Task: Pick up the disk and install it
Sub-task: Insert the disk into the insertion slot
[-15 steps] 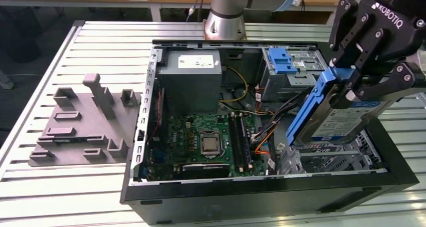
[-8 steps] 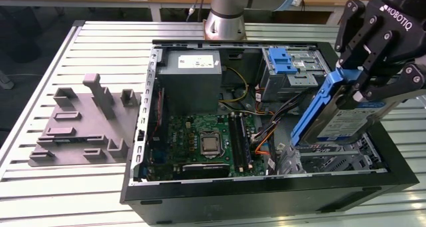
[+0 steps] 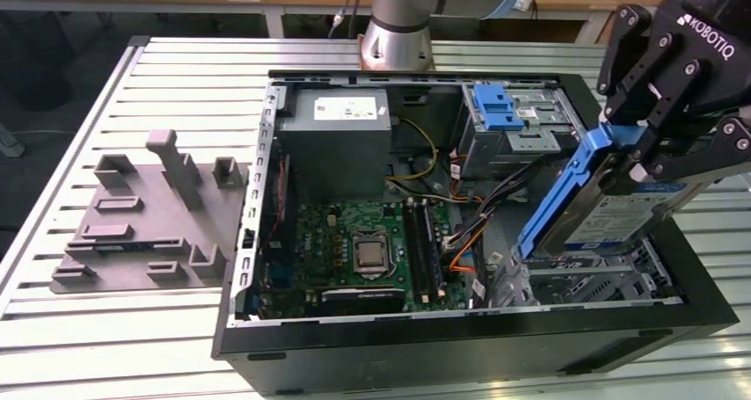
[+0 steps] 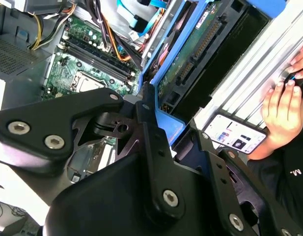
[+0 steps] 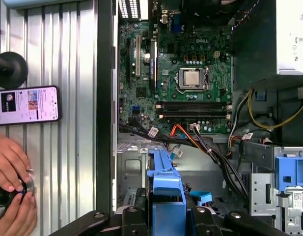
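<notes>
The gripper (image 3: 655, 158) is clamped on the upper end of the disk (image 3: 613, 220), gripping it across its blue rails, at the exterior view's right. The disk hangs tilted with its label showing. Its lower end reaches down into the open case (image 3: 470, 330), over the metal bay (image 3: 599, 281) in the near corner; I cannot tell whether it touches the bay. In the first wrist view a blue rail runs out between the black fingers (image 5: 134, 223) toward the bay floor. Just past the bay lie bundled cables (image 3: 470, 233), then the motherboard (image 3: 358, 242). Farther back stand the grey box (image 3: 340, 127) with its white sticker and the blue latch (image 3: 495, 105) on the upper cage. Outside the case, at the exterior view's left, a grey fixture (image 3: 141, 215) sits on the slatted table (image 3: 70, 330). In the first wrist view a person's hand (image 5: 9, 160) rests on the table beside the case, with a phone (image 5: 26, 104) lying face up near it.
</notes>
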Controlling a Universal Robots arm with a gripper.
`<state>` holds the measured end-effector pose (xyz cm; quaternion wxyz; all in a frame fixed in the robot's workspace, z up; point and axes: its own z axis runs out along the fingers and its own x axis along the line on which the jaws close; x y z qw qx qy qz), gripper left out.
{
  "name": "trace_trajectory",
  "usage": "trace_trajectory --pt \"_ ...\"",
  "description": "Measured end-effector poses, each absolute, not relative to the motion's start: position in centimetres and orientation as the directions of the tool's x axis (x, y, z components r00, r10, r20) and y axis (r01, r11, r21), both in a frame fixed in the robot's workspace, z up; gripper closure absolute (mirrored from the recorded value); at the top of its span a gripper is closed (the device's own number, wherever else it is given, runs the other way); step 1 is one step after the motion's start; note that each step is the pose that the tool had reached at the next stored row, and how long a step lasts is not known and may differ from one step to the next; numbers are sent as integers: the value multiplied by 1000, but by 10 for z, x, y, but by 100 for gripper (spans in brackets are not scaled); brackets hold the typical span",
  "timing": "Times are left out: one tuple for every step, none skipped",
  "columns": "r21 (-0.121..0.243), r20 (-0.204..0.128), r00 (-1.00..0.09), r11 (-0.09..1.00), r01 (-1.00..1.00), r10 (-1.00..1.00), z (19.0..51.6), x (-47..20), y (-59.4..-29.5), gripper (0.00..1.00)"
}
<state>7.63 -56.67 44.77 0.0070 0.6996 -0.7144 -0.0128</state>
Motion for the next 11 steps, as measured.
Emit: trace_trajectory --pt "28 -8 -21 21 -999 -1000 447 77 -567 64" --pt "28 -8 -21 21 -999 -1000 447 78 -567 64" --pt "28 -8 -21 21 -999 -1000 446 78 -567 64" --pt "28 -8 -22 21 -999 -1000 446 79 -567 64" --pt "28 -8 -22 22 -999 -1000 445 80 -567 64" --pt "28 -8 -22 22 -999 -1000 445 80 -567 64" --pt "28 -8 -23 22 -999 -1000 444 80 -567 64" --pt "28 -8 -23 22 -999 -1000 444 80 -567 64" --pt "28 -8 -23 22 -999 -1000 443 80 -567 64" --pt "28 -8 -23 22 -999 -1000 443 80 -567 64" --pt "28 -8 -23 22 -999 -1000 442 80 -567 64"
